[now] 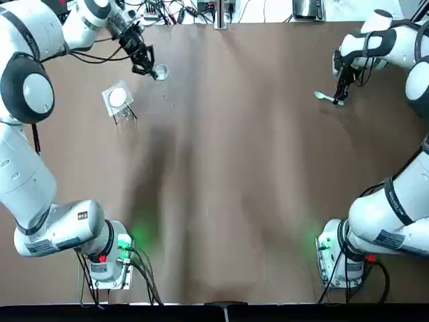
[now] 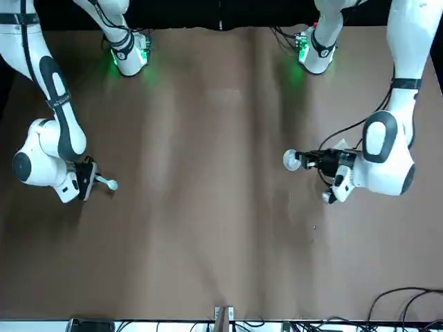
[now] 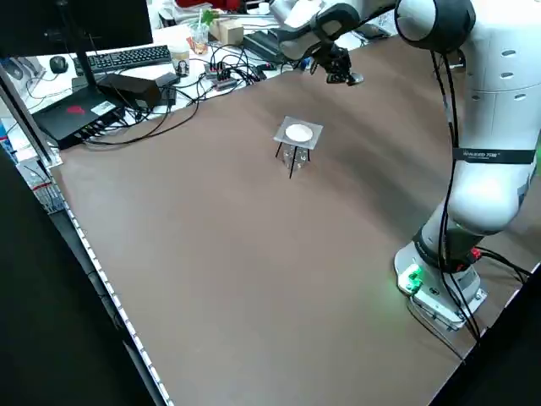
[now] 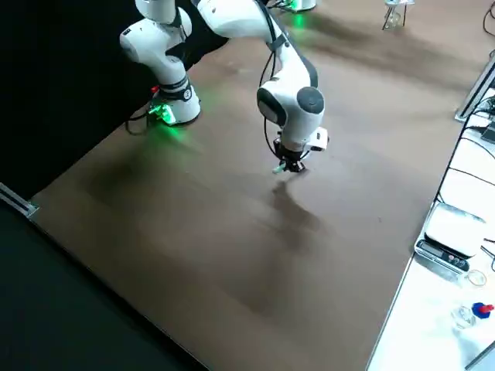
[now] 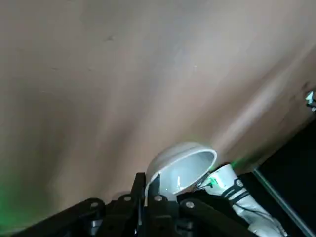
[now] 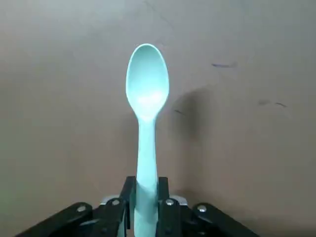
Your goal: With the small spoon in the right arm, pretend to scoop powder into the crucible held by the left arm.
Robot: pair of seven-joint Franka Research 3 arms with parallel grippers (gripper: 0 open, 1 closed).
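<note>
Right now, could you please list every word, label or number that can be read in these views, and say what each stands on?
No text reads with certainty.
Dark band on the left arm: pale lettering, too small to read.
Sticker on the right arm near its base: too blurred to read.
Sticker on the left arm near its base: too blurred to read.
</note>
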